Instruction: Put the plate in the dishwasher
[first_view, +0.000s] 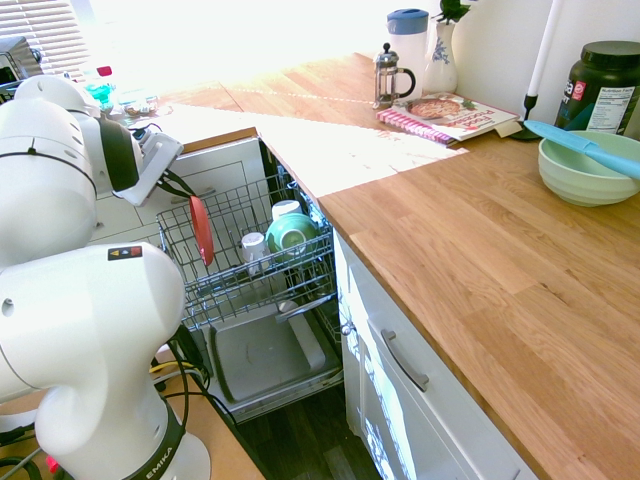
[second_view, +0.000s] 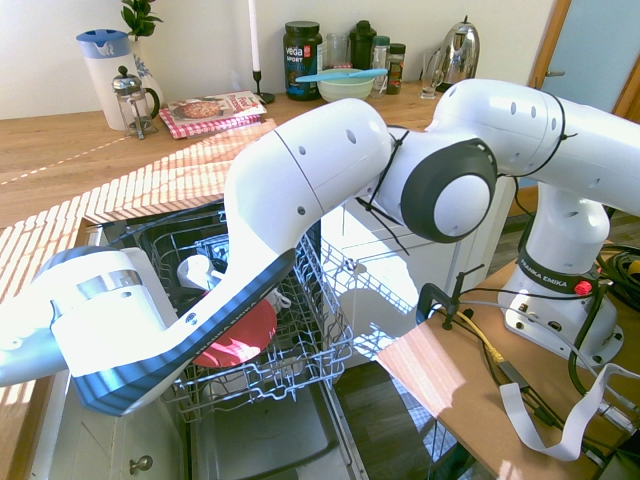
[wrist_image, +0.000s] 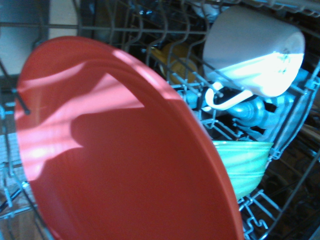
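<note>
One tool (first_view: 183, 186) is clamped on the rim of the coral-red plate (first_view: 202, 229), holding it on edge over the dishwasher (first_view: 262, 352) rack, apparently so it slots between the tines.

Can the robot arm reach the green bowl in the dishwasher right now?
Probably not yet. The jaws of its gripper are shut on the red plate, so there is nothing free to take the green bowl beside the white cups in the rack.

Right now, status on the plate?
Fingers shut on plate. Plate on edge, low in dishwasher rack, not released. Teal bowl and cups beside it, apart.
</note>
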